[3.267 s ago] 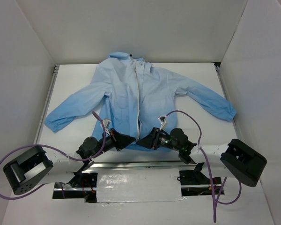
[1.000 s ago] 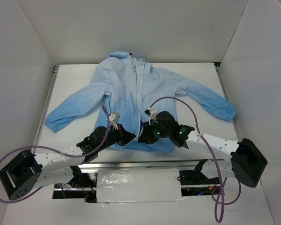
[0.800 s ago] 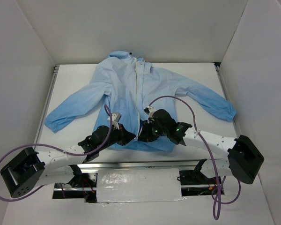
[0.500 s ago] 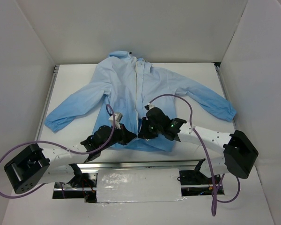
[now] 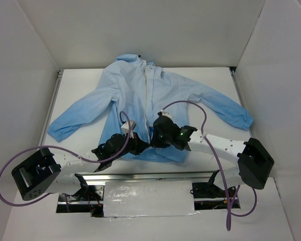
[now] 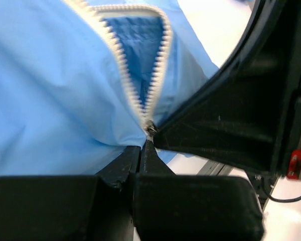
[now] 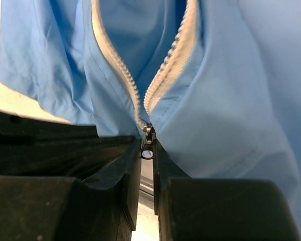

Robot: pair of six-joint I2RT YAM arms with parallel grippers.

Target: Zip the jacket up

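Observation:
The light-blue jacket [image 5: 140,95] lies spread on the white table, with its whitish zipper strip [image 5: 150,95] open down the front. Both grippers meet at the bottom hem. My left gripper [image 5: 139,146] is shut, its tips [image 6: 142,148] pinching the hem just below the zipper slider [image 6: 149,129]. My right gripper [image 5: 153,140] has its jaws closed to a narrow gap on the slider's metal pull tab [image 7: 147,151]. The two zipper rows [image 7: 155,90] part just above the slider [image 7: 148,134]. In the left wrist view, the right gripper's black body [image 6: 231,115] is close on the right.
White walls stand on three sides of the table [image 5: 210,75]. The jacket's sleeves reach out to the left [image 5: 65,125] and right [image 5: 231,113]. A metal rail [image 5: 150,176] and the arm bases run along the near edge. Purple cables loop over both arms.
Both arms have stretched forward and their grippers have closed in on the middle of the hem. The right gripper has shifted a little further up the jacket.

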